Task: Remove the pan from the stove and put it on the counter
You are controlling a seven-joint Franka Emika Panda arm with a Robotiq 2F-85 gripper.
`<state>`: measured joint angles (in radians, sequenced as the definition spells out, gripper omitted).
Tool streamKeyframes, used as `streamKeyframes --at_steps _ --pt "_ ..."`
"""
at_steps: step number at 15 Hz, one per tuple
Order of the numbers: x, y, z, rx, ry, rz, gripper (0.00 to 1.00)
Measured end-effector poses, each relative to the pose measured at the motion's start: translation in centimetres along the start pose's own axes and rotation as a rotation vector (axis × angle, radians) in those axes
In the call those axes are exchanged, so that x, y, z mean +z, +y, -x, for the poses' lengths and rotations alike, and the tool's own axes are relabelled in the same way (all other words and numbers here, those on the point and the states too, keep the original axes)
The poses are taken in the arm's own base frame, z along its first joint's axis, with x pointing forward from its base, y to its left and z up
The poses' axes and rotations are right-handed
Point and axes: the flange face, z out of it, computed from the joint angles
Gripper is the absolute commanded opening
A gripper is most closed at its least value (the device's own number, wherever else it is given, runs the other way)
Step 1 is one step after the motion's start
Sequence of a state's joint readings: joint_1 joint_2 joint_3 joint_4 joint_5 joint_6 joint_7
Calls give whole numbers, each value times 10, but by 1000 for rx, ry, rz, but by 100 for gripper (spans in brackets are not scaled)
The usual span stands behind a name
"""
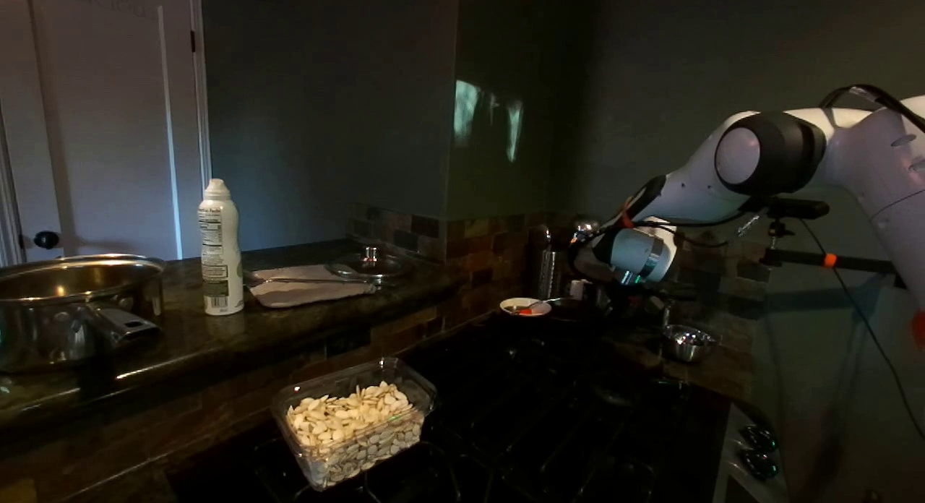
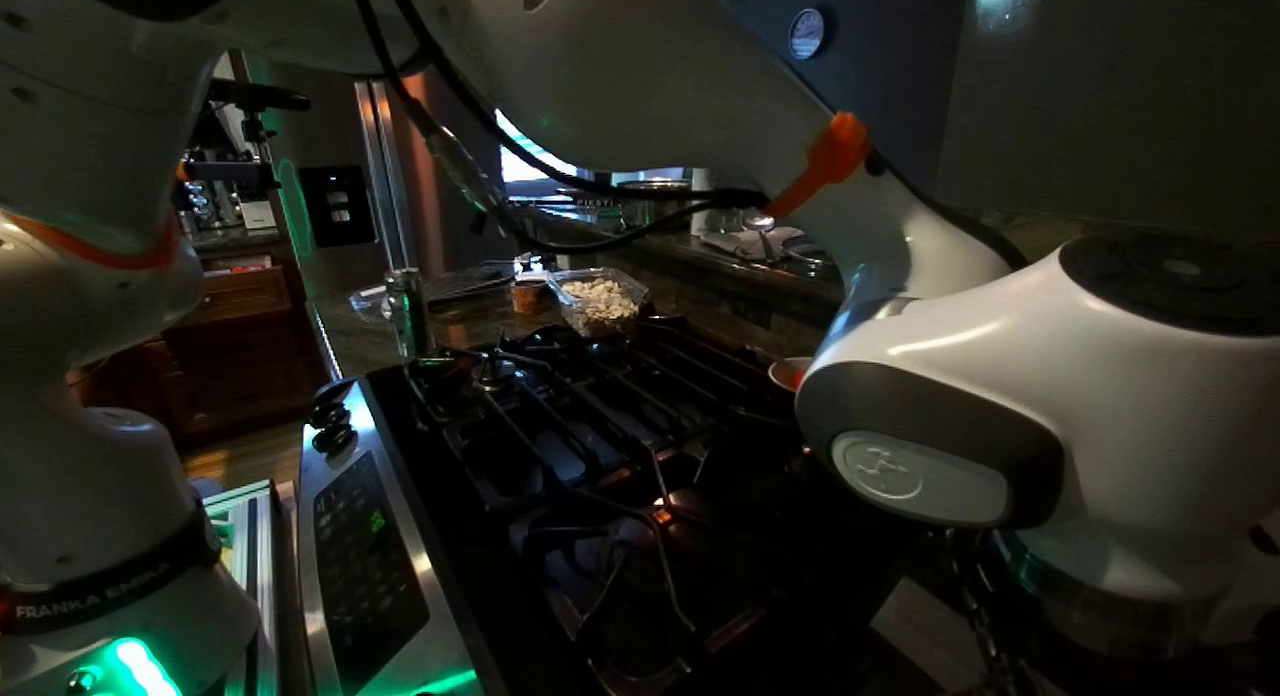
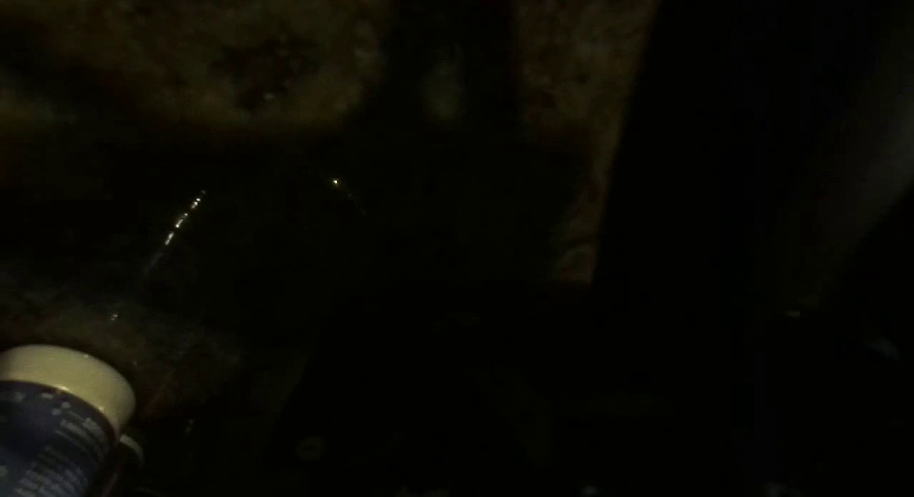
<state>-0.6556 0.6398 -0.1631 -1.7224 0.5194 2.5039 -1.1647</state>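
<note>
The pan [image 1: 572,310] appears in an exterior view as a dark, low round shape at the far end of the stove, beside a small pale dish. Its handle is lost in the dark. The stove [image 1: 571,423] is black with grates and shows in both exterior views [image 2: 590,456]. The counter [image 1: 181,344] is dark speckled stone; a speckled surface also shows in the wrist view [image 3: 285,61]. My gripper [image 1: 614,301] points down in deep shadow just beside the pan. Its fingers cannot be made out, nor whether it touches the pan. The arm covers this area in an exterior view.
A clear tub of seeds [image 1: 354,423] stands on the stove's near end. The small dish [image 1: 525,307] holds something red. A steel pot [image 1: 50,322], white bottle [image 1: 220,250] and glass lid [image 1: 370,263] stand on the counter. A metal bowl [image 1: 689,342] sits behind the stove.
</note>
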Motion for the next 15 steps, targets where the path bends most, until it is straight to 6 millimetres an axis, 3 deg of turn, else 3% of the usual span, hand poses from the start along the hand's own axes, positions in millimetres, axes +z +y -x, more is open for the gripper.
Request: streamKeyframes --at_steps 1,2,11,13,15 --pt "0 0 -1 -2 -9 5 9" --pt "0 0 -2 -3 -19 10 26" --pt "-14 -4 -13 1 -99 71 92" --pt "-19 -6 -17 5 -115 78 100" --pt "-24 -9 -20 11 -130 81 100"
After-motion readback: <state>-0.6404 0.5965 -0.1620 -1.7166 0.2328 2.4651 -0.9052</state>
